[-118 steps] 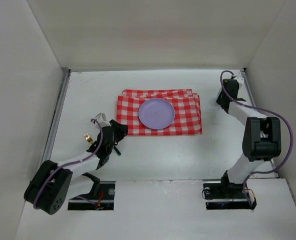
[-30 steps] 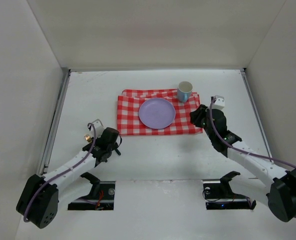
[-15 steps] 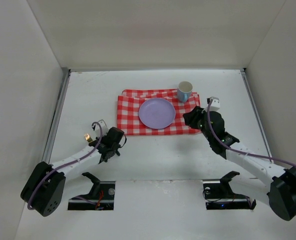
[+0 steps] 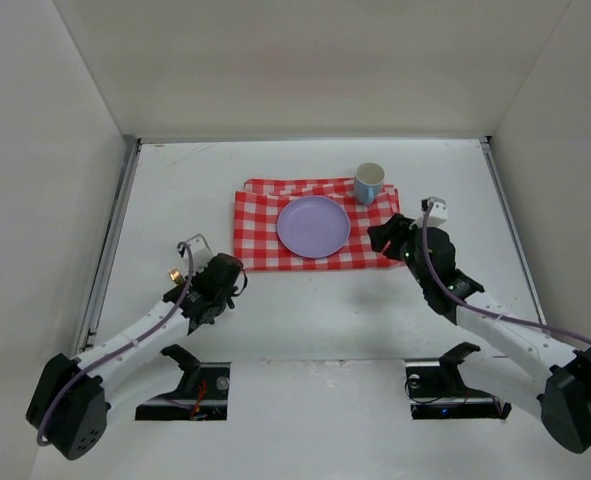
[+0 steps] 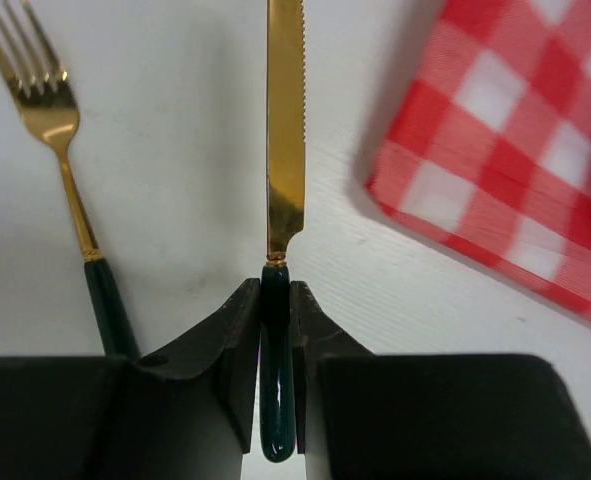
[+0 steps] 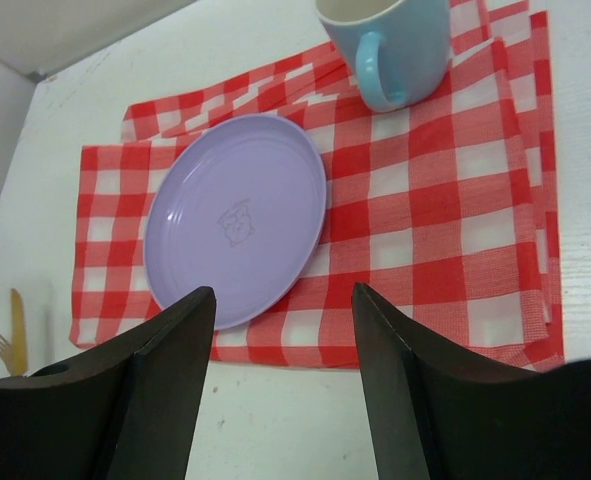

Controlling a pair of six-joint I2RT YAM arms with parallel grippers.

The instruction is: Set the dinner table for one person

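A knife [image 5: 285, 130] with a gold blade and dark green handle is held just above the white dinner table [image 4: 175, 190], left of the red-and-white checked cloth [image 4: 265, 250]. My left gripper [image 5: 276, 290] is shut on the knife's handle, low over the table [image 4: 218, 278]. A matching fork [image 5: 60, 150] lies just left of the knife. A lilac plate [image 4: 313, 226] sits mid-cloth, with a blue mug [image 4: 368, 183] at the cloth's far right corner. My right gripper [image 4: 383, 238] hovers open at the cloth's right near edge, holding nothing, and faces the plate [image 6: 237, 218] and mug [image 6: 395, 45].
Metal rails [image 4: 110, 240] run along the table's left and right sides, with white walls around it. The arm bases [image 4: 190, 385] sit at the near edge.
My left jaws have closed onto the knife's handle. My right jaws have spread wider beside the cloth. The plate stays put; the mug has come onto the cloth.
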